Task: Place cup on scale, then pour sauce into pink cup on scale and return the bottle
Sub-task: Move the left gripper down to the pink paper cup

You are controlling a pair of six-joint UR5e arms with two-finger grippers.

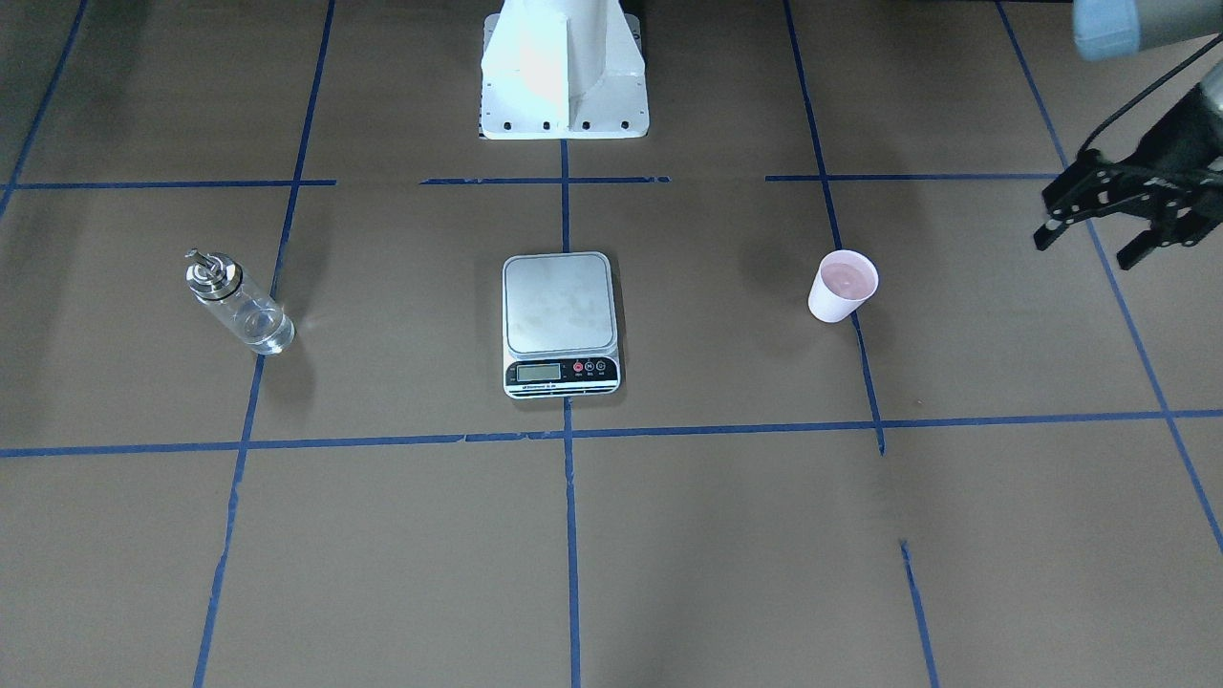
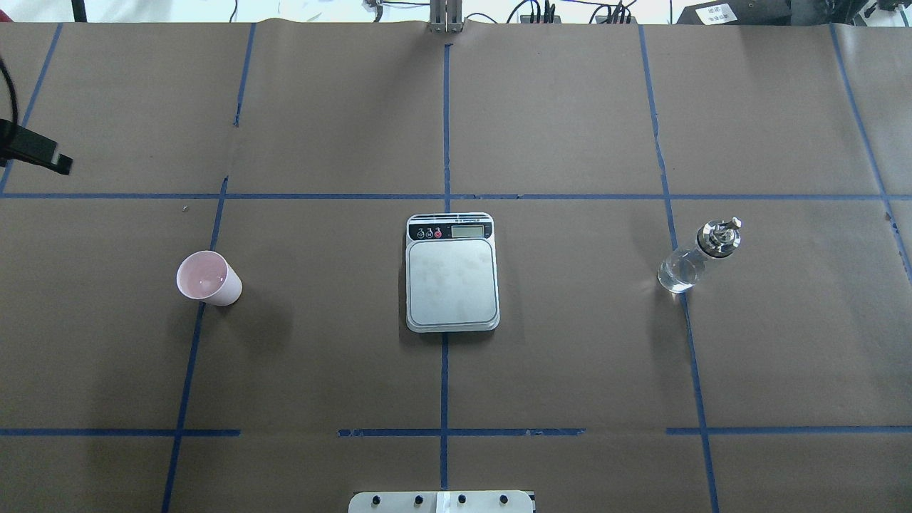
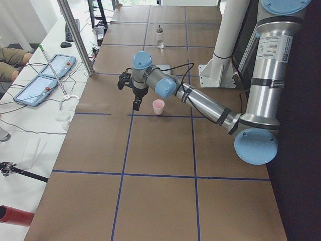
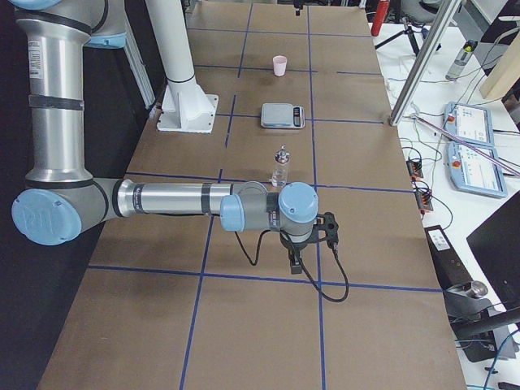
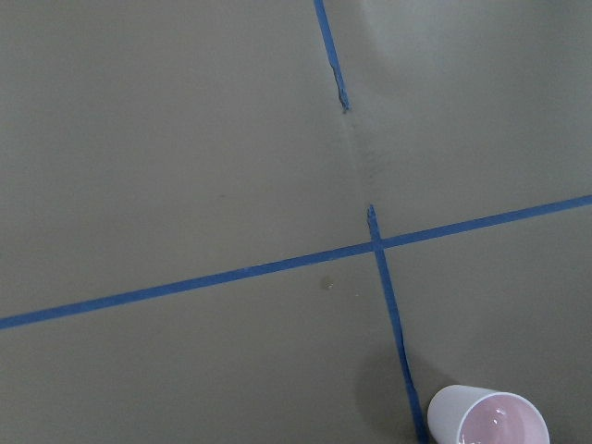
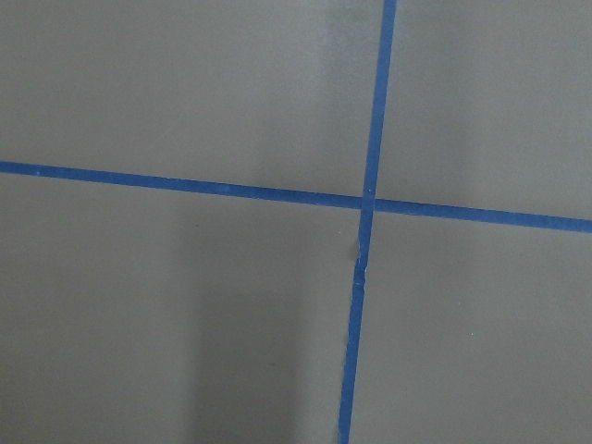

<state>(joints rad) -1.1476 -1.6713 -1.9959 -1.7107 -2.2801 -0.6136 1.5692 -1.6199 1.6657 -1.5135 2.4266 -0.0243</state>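
Near the cup (image 1: 843, 285), left claw (image 1: 1084, 248) gapes empty (right claw (image 4: 296, 262): also open and empty).

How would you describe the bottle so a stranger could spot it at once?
On the brown table taped with blue lines, find the scale at the centre. The bottle stands to the robot's right of it, on one of those lines. It is clear glass with a shiny metal cap, unlike the pink cup opposite.

Brown table (image 2: 570, 356) with blue tape grid (image 2: 446, 107), two blue-cased tablets (image 3: 56, 66), slanted metal pole (image 3: 75, 35), red tube (image 3: 12, 216)
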